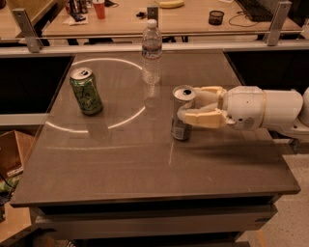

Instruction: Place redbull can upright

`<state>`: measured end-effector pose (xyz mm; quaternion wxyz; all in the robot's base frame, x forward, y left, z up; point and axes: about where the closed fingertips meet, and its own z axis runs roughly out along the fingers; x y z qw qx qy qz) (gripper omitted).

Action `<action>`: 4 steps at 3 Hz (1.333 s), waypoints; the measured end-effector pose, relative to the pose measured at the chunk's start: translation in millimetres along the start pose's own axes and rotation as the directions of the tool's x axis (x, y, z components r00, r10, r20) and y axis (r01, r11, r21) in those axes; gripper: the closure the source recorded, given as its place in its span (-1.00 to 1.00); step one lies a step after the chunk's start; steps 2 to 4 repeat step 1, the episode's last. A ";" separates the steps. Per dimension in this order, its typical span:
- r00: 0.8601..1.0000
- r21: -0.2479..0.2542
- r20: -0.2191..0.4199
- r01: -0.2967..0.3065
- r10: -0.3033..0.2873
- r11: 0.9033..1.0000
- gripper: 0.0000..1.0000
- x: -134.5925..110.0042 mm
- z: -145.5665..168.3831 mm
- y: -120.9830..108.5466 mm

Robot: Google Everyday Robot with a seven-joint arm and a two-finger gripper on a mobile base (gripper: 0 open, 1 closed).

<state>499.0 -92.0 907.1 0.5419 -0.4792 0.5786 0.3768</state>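
You have the redbull can standing upright mid-table, the gripper opening round its upper body from the right, so placing looks nearly done: next, finish releasing gently and back away without tipping it.

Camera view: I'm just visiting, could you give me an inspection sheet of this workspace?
Surface: dark table, a ring of light reflected on it.
Job's things: redbull can upright on the table.
Clutter: green can and water bottle, both upright, apart from it.
Tool: the tool reaches in from the right, opening around the redbull can.
Cables: nothing seen on this table.
Surroundings: far desk with a red cup; cardboard box lower left.
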 end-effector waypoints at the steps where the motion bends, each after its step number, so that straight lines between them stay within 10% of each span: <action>1: 1.000 -0.004 0.000 0.001 -0.001 1.000 0.19 -0.7 2.2 0.9; 4: 1.000 -0.004 0.000 0.001 -0.001 1.000 0.19 -0.7 2.2 0.9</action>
